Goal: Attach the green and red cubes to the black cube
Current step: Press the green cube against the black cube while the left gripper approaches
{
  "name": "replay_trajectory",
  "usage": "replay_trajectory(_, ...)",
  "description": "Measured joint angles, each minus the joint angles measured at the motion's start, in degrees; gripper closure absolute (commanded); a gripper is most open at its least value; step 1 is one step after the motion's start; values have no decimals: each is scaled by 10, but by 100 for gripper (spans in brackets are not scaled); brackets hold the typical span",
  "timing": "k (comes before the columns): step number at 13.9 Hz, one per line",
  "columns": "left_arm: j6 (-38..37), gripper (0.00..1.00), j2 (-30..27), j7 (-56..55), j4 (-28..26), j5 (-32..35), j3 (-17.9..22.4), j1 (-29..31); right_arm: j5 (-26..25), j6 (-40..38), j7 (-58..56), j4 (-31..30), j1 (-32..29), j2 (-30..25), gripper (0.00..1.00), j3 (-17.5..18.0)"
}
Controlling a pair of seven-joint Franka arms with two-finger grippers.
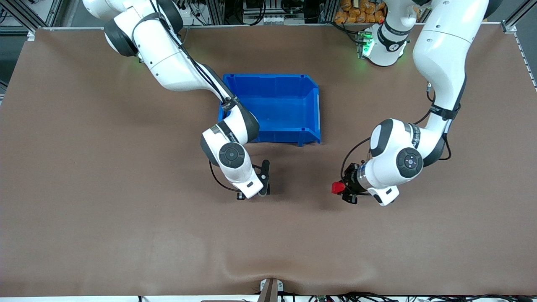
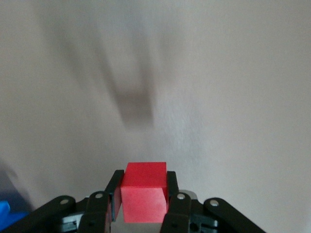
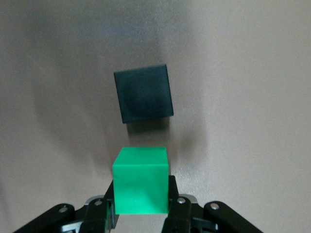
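Right claw (image 3: 141,206) clamped a glossy green cube (image 3: 141,181) beside the matte black cube (image 3: 144,93); left claw (image 2: 143,201) clamped a red cube (image 2: 144,192), its base hidden.

The front camera looks down from high up at the whole brown table (image 1: 84,188). Each wrist camera sits close above its own fingers, looking down at that same table.
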Motion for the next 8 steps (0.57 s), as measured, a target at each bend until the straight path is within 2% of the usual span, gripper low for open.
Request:
replay_trajectory(6,-1,100,3,-50,25,0,2,-41,0,1,40,29,14,25,100,0)
replay_trajectory(7,-1,100,4,-50,28,0,2,-46,0,1,40,31,16,26,61,0)
replay_trajectory(8,-2,100,5,-54,30,0,2,-54,0,1,40,32,18,27,1,0)
